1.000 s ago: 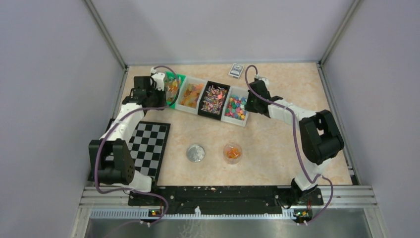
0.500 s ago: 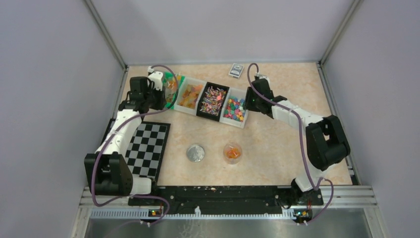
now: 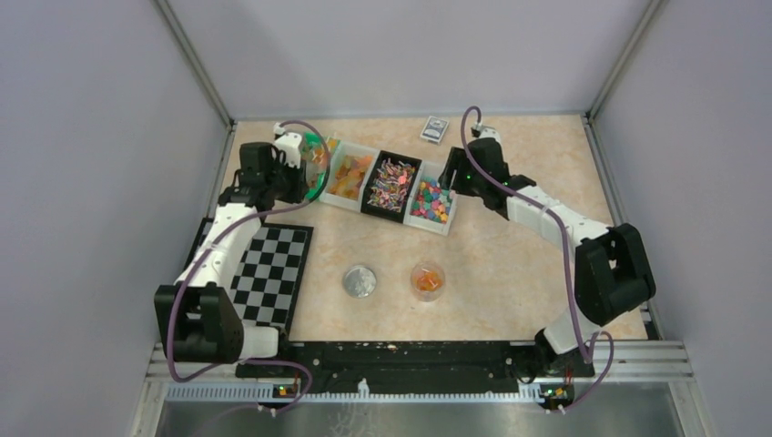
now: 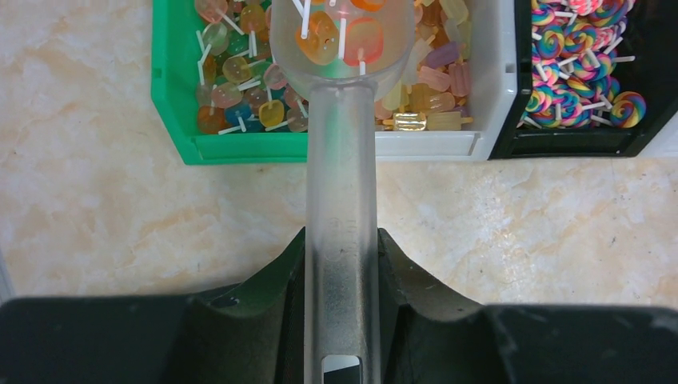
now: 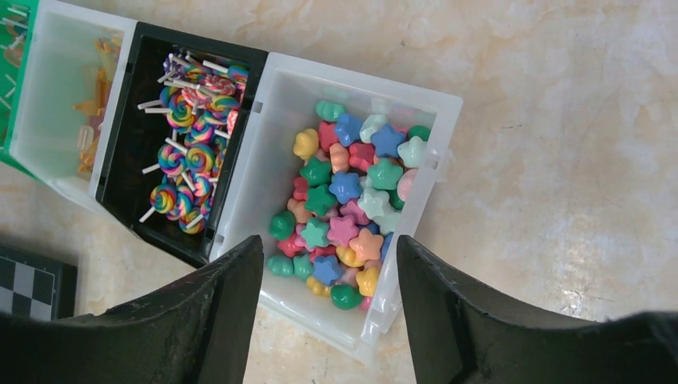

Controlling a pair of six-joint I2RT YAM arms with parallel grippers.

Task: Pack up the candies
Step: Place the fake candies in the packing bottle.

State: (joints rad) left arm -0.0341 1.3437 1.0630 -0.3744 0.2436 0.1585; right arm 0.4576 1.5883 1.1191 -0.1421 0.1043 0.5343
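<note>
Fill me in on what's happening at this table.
The left gripper clamps a clear scoop loaded with lollipop candies, over where the green bin meets its neighbour. The right gripper hangs open above the white bin of star candies. Nearer the arms, a cup holding orange candies stands beside a silver lid.

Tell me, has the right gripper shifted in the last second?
Yes. The right gripper has moved slightly up the top view, away from its base and closer to the small dark card at the back.
</note>
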